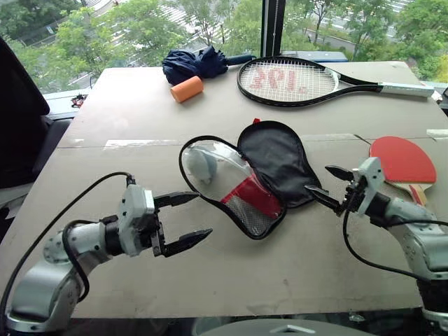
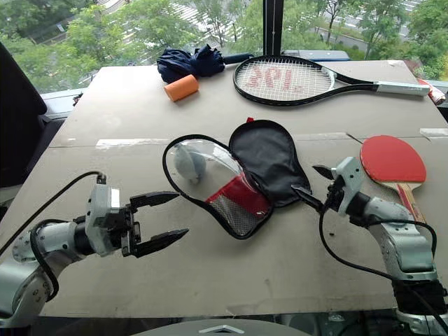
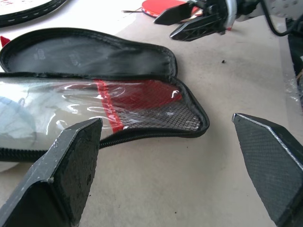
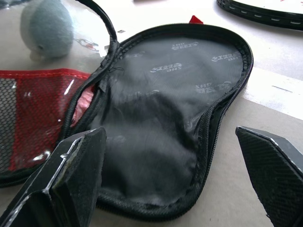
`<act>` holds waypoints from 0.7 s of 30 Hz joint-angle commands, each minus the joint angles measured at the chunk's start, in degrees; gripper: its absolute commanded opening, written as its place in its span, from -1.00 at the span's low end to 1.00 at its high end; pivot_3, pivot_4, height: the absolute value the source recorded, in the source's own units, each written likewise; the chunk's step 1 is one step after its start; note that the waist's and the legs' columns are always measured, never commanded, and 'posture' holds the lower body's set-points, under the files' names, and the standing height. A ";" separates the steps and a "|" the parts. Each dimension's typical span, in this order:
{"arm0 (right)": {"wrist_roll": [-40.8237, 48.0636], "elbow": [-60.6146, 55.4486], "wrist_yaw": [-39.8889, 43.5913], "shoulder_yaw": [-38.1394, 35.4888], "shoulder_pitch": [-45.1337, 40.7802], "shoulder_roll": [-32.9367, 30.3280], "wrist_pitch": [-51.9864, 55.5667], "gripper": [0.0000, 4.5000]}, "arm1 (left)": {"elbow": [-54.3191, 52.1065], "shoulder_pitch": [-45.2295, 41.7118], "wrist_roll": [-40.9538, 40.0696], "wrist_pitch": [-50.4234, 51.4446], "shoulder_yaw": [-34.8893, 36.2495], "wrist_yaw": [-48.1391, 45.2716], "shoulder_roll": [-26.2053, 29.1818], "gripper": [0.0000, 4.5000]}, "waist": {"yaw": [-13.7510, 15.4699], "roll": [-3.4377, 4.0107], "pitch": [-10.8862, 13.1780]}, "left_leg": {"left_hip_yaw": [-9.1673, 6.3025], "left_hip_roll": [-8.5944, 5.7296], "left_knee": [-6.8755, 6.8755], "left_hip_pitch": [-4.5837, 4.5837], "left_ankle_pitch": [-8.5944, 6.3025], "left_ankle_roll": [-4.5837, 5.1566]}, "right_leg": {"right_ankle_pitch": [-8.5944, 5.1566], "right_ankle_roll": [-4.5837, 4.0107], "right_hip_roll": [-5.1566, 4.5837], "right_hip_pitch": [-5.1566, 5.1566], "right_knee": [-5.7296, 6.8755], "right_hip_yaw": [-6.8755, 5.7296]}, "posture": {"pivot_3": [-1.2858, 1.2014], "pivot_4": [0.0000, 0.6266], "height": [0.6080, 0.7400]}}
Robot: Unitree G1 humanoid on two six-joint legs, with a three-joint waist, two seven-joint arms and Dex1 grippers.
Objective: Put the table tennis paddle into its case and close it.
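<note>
Two end effectors, both spread wide and carrying nothing, so basically none of the job is done yet. Using the case (image 1: 255,175) as the landmark: the left end effector (image 1: 183,220) hovers just left of its mesh-pocket end, the case itself lies unzipped and flopped open mid-bench (image 1: 140,112), black lining up on one half, clear panel on the other. The right end effector (image 1: 329,183) sits at its right edge, and the table tennis paddle (image 1: 404,162) rests further right, untouched. Still left: grab paddle, slide it in, fold over, zip shut.
</note>
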 commanded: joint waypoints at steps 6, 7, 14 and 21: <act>-2.23 1.06 -2.81 2.69 -3.77 -0.02 8.53 0.18 | -0.20 -8.30 -6.35 5.41 6.26 -3.51 6.01 1.00 | -0.73 -0.02 0.03 | 0.00 0.00 -0.01 -0.10 0.03 -0.04 | 0.00 0.00 0.00 -0.14 0.03 0.03 | 0.03 -0.52 1.00; -2.04 0.05 -3.30 2.36 -3.16 0.11 8.98 0.04 | -0.50 -8.74 -6.88 5.89 6.19 -3.21 5.91 1.00 | -0.83 -0.03 0.03 | 0.05 0.00 -0.02 -0.10 0.03 -0.04 | 0.00 0.00 0.00 -0.17 0.04 0.10 | 0.03 -0.52 1.00; -0.07 -10.97 -5.60 -1.55 4.88 -1.42 13.78 -0.95 | -1.63 -7.67 -5.03 5.80 4.08 -3.62 4.46 1.00 | -0.74 -0.04 0.03 | 0.08 0.02 -0.04 -0.15 0.03 -0.04 | 0.00 0.00 0.02 -0.27 0.10 0.17 | 0.03 -0.52 1.00; 3.81 -20.28 -6.10 -6.33 10.89 -3.61 19.33 -0.95 | -0.72 -10.17 -4.14 5.50 2.94 -4.00 3.90 1.00 | -0.65 -0.03 0.03 | 0.07 0.01 -0.03 -0.13 0.03 -0.04 | 0.01 0.01 0.02 -0.27 0.17 0.15 | 0.03 -0.52 1.00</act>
